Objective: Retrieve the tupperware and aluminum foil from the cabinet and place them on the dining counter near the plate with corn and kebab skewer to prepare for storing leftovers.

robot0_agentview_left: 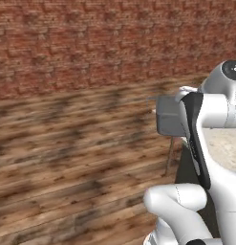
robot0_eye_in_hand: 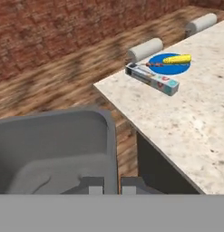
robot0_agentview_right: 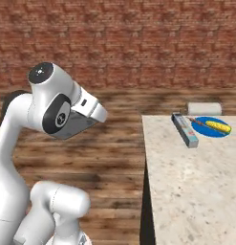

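Observation:
The tupperware [robot0_eye_in_hand: 54, 149], a dark grey open tub, hangs in the air over the wooden floor, left of the dining counter [robot0_eye_in_hand: 186, 122]. My gripper [robot0_eye_in_hand: 111, 186] is shut on the tub's rim wall, one fingertip on each side. From the base views the tupperware [robot0_agentview_left: 169, 117] [robot0_agentview_right: 74, 125] sits right under the hand. The aluminum foil [robot0_agentview_right: 185, 129] [robot0_eye_in_hand: 152, 79] lies on the counter near its far corner. Just beyond it is the blue plate [robot0_agentview_right: 211, 128] [robot0_eye_in_hand: 170, 65] with the yellow corn [robot0_eye_in_hand: 177, 59] and a thin kebab skewer [robot0_agentview_right: 198, 123]. The cabinet is out of view.
A red brick wall [robot0_agentview_right: 138, 48] runs behind the wooden floor [robot0_agentview_right: 114, 158]. White-cushioned stools [robot0_eye_in_hand: 145, 49] [robot0_eye_in_hand: 202, 22] stand along the counter's far edge. The counter's dark side panel [robot0_eye_in_hand: 158, 167] drops below its near edge. Bare stone top [robot0_agentview_right: 196, 191] lies nearer than the foil.

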